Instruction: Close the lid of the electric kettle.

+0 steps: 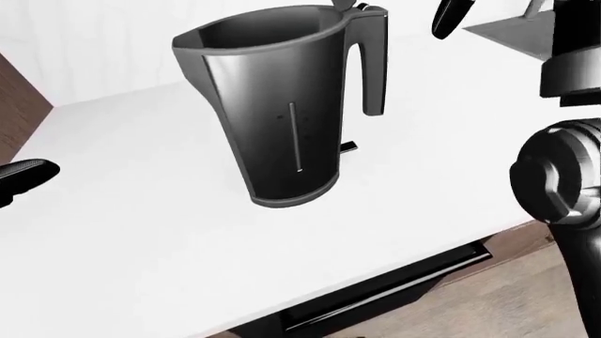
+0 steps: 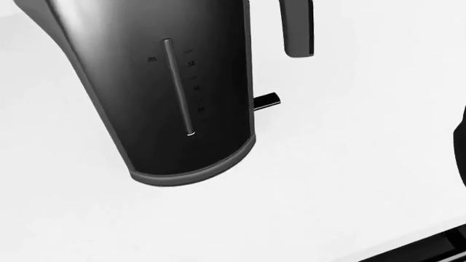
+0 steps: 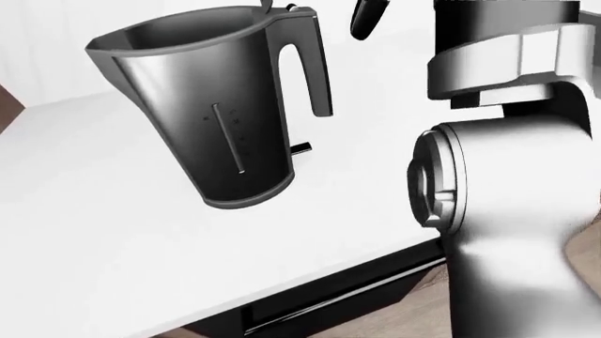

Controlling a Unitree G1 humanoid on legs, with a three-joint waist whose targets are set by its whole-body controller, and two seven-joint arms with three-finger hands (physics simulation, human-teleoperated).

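Observation:
A dark grey electric kettle [image 1: 282, 105] stands upright on the white counter [image 1: 141, 239], its mouth open. Only a sliver of its raised lid [image 1: 349, 5] shows above the handle [image 1: 374, 63], cut by the top edge. One outstretched finger of my right hand [image 1: 451, 17] hangs just right of the lid's hinge, apart from it; the rest of the hand is out of view. One outstretched finger of my left hand [image 1: 23, 176] lies at the left edge, far from the kettle and empty. The head view shows only the kettle's lower body [image 2: 182, 82].
My right forearm [image 3: 507, 197] fills the right side of the right-eye view, between the camera and the counter's right part. A small black tab [image 1: 349, 147] sticks out behind the kettle's base. A grey flat object [image 1: 516, 32] sits top right. A dark drawer front [image 1: 404, 289] runs below the counter edge.

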